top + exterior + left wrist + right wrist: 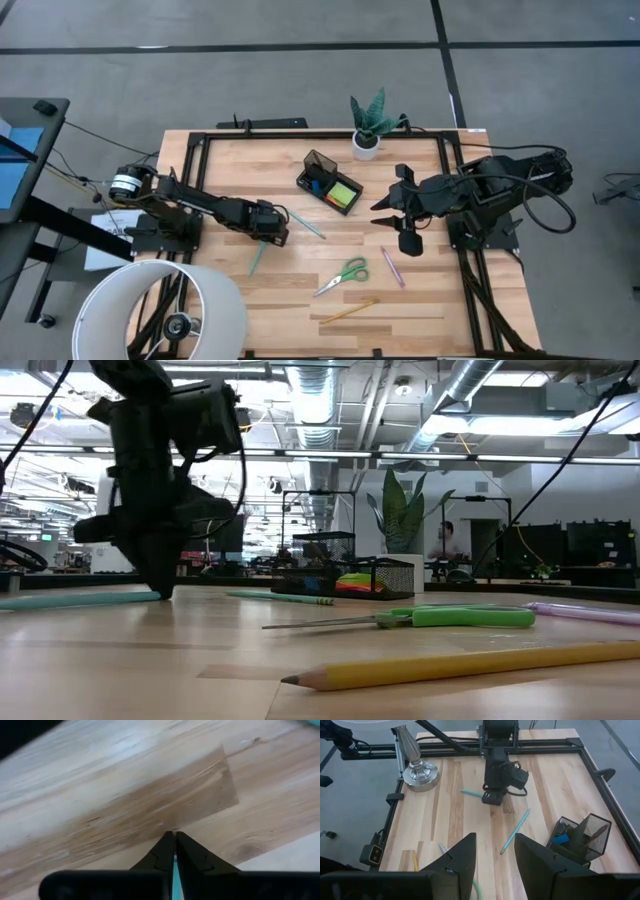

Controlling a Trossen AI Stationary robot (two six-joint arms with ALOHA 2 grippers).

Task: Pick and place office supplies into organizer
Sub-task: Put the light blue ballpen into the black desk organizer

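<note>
My left gripper (268,238) stands fingertips-down on the table, shut on a teal pen (258,258) that lies on the wood and runs toward the near edge. A second teal pen (306,226) lies just to its right. The black mesh organizer (330,183) stands mid-table with a lime-green pad and a blue eraser in it. Green-handled scissors (343,275), a pink pen (392,266) and a yellow pencil (348,311) lie near the front. My right gripper (495,855) hangs open, high over the table's right side, holding nothing. My left gripper pinches the teal pen near its far end (173,872) between its two fingers, a thin teal strip showing in the gap. The fingers (160,585) come steeply from above. The pen's long free part (80,598) lies flat on the table.
A potted plant (372,125) stands at the far edge behind the organizer. A lamp with a white shade (165,310) covers the near left corner, its metal base (420,772) on the table. A black frame rail (205,190) runs around the table.
</note>
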